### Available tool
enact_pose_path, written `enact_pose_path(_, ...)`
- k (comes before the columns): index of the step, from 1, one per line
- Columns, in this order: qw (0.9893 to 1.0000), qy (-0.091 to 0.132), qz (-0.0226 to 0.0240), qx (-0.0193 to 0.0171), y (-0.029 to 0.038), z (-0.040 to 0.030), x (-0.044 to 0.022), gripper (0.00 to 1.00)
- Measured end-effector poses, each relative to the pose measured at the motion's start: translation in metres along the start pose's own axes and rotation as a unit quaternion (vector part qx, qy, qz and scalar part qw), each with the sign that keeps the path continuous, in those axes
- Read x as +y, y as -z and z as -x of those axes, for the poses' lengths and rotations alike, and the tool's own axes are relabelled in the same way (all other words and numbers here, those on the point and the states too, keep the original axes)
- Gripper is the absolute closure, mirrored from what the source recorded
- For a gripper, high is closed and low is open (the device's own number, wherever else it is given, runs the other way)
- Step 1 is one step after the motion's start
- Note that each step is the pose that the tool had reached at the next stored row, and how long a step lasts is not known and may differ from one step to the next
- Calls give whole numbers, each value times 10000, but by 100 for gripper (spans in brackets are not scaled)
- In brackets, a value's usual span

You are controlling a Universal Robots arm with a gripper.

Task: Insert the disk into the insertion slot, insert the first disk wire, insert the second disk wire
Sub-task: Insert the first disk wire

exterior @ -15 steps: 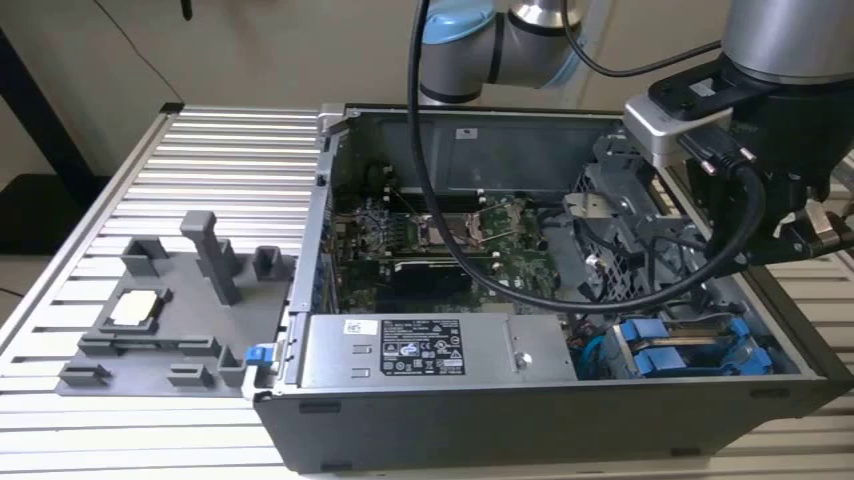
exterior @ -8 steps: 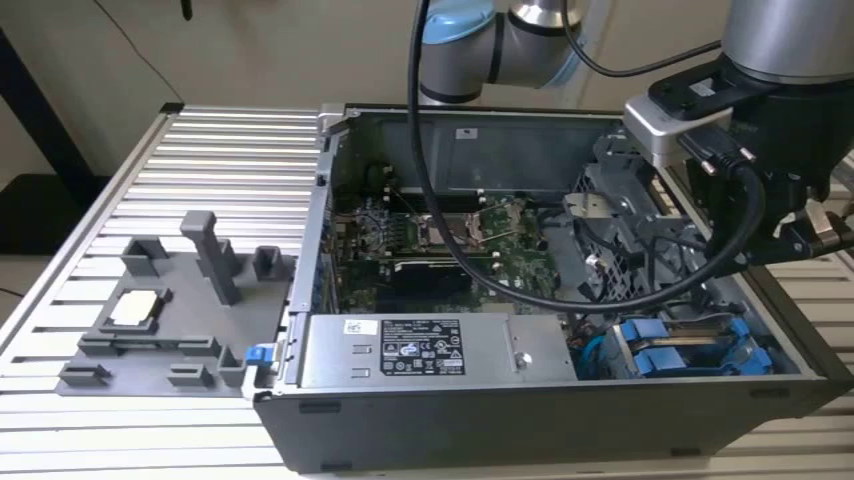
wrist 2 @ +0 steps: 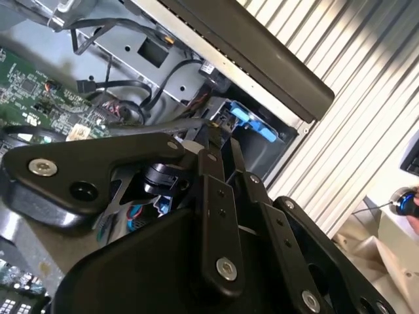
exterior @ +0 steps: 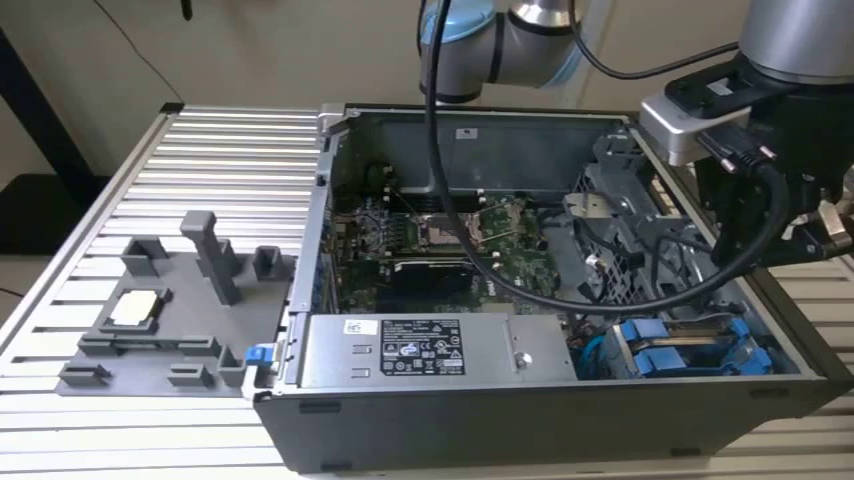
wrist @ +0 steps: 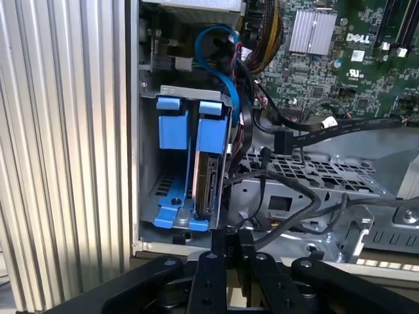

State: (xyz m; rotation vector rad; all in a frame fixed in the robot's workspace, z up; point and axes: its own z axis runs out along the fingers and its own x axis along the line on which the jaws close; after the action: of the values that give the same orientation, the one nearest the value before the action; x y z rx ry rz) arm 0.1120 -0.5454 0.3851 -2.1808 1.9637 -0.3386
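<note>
Exterior / case: the open computer case (exterior: pixel 534 430) sits on the slatted table (exterior: pixel 200 150). The arm (exterior: pixel 787 50) hangs over the case edge at about 2 o'clock.
Exterior / cage: the drive cage (exterior: pixel 694 352) with its blue frames is at 5 o'clock inside the case.
Exterior / hazard: the arm's own black cable loop (exterior: pixel 534 294) droops across the motherboard (exterior: pixel 527 262). I judge it could snag on board parts if the wrist swings.
Second wrist / gripper: the gripper (wrist 2: pixel 208 134) is drawn closed, tips just beside a blue frame tab (wrist 2: pixel 252 124). I can't tell whether anything is pinched.
First wrist / disk: the disk (wrist: pixel 208 186) stands on edge, seated in the insertion slot (wrist: pixel 216 93). Its blue frame is about level with the neighbouring blue frame (wrist: pixel 171 127).
First wrist / wires: a blue cable (wrist: pixel 219 46) and black cables (wrist: pixel 314 137) crowd the disk's motherboard side. One black lead runs right up to the gripper.
Stage, my read: disk step looks done, wire work in hand.
Risk 1: a plug meets the disk's port tilted because the stiff cable twists it. That means bent contacts or a half-seated plug.
Risk 2: loose leads hook on the gripper linkage and drag a plug out.
Risk 3: too hard a push shifts the disk in its bay.
</note>
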Motion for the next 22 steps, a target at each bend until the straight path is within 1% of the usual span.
enact_pose_path(3, 9999, 16, 106, 38, -16, -7, -45, 81)
enact_pose_path(6, 9997, 28, 225, 72, -29, -12, -82, 81)
enact_pose_path(8, 9996, -2, 287, 79, -39, -11, -81, 81)
enact_pose_path(11, 9993, -126, 350, 107, -55, -11, -76, 81)
enact_pose_path(12, 9991, -153, 382, 111, -59, -11, -75, 81)
enact_pose_path(13, 9989, -164, 427, 111, -62, -11, -74, 81)
enact_pose_path(16, 9982, -169, 568, 100, -76, -11, -83, 81)
enact_pose_path(17, 9980, -169, 602, 97, -81, -12, -88, 81)
enact_pose_path(18, 9978, -169, 631, 86, -85, -13, -92, 81)
enact_pose_path(19, 9977, -173, 649, 65, -90, -13, -97, 81)
enact_pose_path(21, 9976, -185, 666, 14, -100, -17, -103, 81)
enact_pose_path(22, 9975, -190, 684, -12, -103, -19, -105, 81)
